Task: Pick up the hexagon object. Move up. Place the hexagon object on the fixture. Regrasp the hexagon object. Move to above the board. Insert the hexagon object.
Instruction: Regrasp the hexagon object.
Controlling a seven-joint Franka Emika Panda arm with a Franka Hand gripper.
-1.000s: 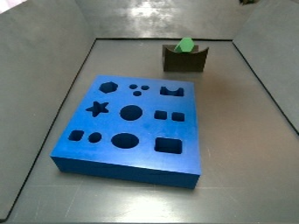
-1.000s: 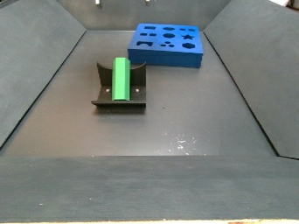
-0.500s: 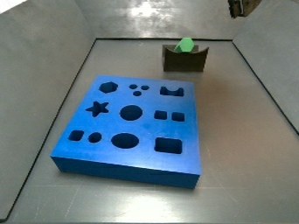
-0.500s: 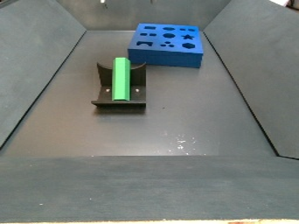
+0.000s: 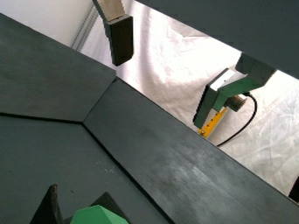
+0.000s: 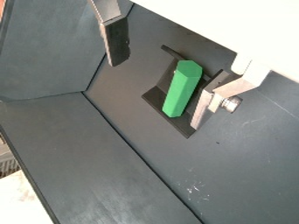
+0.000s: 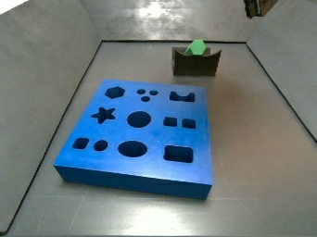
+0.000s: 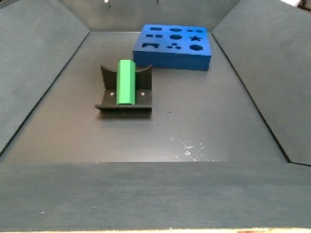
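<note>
The bright green hexagon object (image 6: 179,87) lies in the notch of the dark fixture (image 6: 155,94), free of the fingers. Both side views show it there (image 7: 196,48) (image 8: 126,82), on the fixture (image 7: 196,65) (image 8: 122,108). My gripper (image 6: 158,92) hangs high above it, open, with nothing between its fingers (image 6: 114,39). In a side view only its tip (image 7: 257,7) shows at the top edge. A wrist view catches the gripper (image 5: 162,96) and a corner of the green bar (image 5: 100,215). The blue board (image 7: 155,134) (image 8: 174,64) with shaped holes lies apart from the fixture.
Sloping grey walls (image 7: 50,65) (image 8: 43,82) enclose the dark floor on all sides. The board takes up the middle of the floor in a side view; the fixture stands near the back wall (image 7: 173,23).
The gripper's tip has come further into the top right corner of a side view. The hexagon object, fixture and board have not moved.
</note>
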